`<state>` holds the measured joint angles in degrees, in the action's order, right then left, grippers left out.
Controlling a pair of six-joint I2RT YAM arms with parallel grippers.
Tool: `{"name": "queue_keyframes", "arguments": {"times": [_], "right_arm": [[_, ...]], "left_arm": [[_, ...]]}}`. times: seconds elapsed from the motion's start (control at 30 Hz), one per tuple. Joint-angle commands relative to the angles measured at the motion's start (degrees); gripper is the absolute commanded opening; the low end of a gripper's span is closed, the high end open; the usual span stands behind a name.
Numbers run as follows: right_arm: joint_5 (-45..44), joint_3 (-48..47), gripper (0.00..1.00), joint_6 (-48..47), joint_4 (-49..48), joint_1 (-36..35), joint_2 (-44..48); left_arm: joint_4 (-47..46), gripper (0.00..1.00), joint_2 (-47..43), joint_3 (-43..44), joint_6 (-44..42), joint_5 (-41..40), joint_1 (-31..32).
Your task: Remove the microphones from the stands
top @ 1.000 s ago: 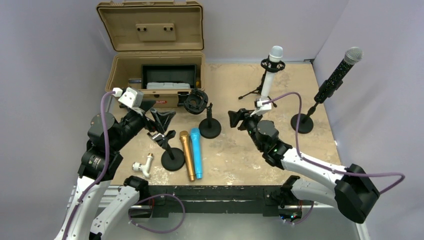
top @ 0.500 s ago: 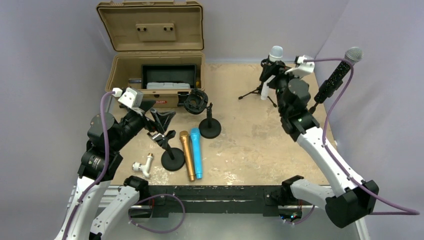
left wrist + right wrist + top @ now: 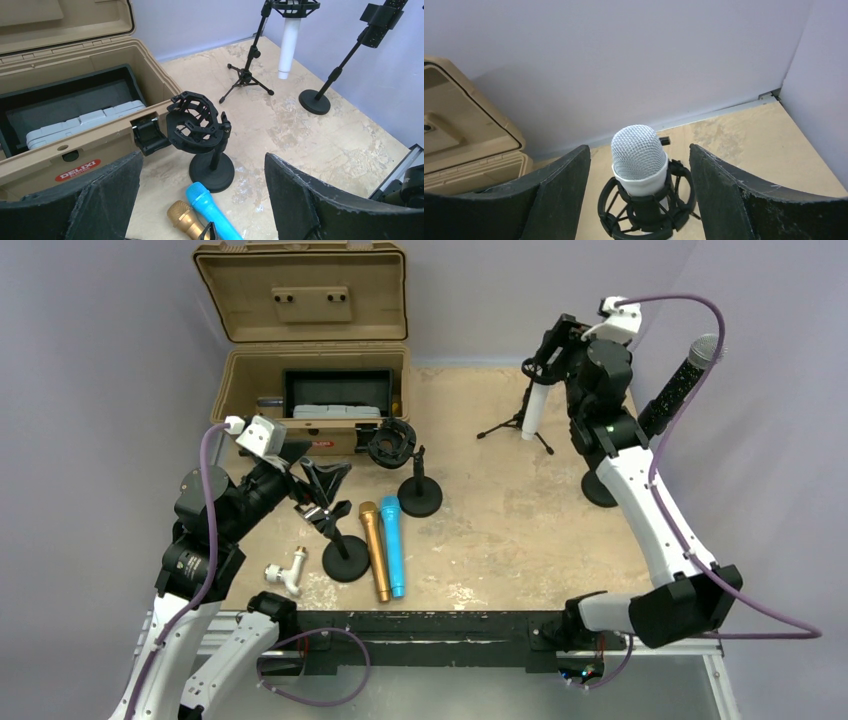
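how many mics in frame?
4: white microphone in the tripod stand, black microphone on the round-base stand at right, gold microphone and blue microphone lying together up front. The case could hide more.

Open gaps flank the white microphone (image 3: 639, 155) between the fingers (image 3: 559, 195) of the right tool (image 3: 639, 148) — the shock mount (image 3: 676, 220) crowds just below.
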<state>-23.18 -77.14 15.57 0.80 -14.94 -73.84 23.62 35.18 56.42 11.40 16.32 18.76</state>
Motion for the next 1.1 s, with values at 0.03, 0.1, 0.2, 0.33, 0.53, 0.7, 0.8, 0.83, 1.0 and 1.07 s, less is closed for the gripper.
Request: {"name": "queue_keyframes", "arguments": {"times": [0.03,0.1,0.2,0.33,0.53,0.7,0.8,0.83,1.0,1.07], "right_arm": [[4.2,-7.6,0.71,-2.9,4.7,0.2,-3.9],[4.8,-9.4,0.71,-3.3,5.9,0.3,-5.4],[4.8,-11.8,0.71,-4.3,7.8,0.3,-7.7],[2.9,-13.7,0.7,-5.5,9.3,0.3,-9.9],[0.0,-14.2,0.65,-6.5,10.3,0.3,-11.6],[-0.2,-14.4,0.59,-7.1,10.3,0.3,-13.1],[0.4,-15.5,0.51,-7.4,10.6,0.3,-13.9],[0.5,-15.8,0.48,-7.6,10.6,0.3,-14.0],[1.1,-17.8,0.31,-8.7,10.4,0.3,-13.6],[1.1,-18.6,0.25,-9.2,10.1,0.3,-13.2]], "left_arm": [[-2.1,0.89,-0.5,0.8,0.5,0.9,-0.3],[-2.1,0.89,-0.4,0.7,0.6,1.0,-0.3],[-2.1,0.89,-0.3,0.7,0.6,1.1,-0.3],[-2.1,0.89,-0.3,0.7,0.6,1.1,-0.3],[-2.1,0.89,-0.1,0.8,0.6,1.1,-0.3],[-2.1,0.89,0.1,0.7,0.6,1.1,-0.3],[-2.1,0.89,0.1,0.7,0.6,1.0,-0.3],[-2.1,0.89,0.0,0.7,0.6,1.0,-0.3],[-2.1,0.89,0.1,0.7,0.6,1.0,-0.3],[-2.2,0.88,0.0,0.7,0.6,1.0,-0.3]]}}
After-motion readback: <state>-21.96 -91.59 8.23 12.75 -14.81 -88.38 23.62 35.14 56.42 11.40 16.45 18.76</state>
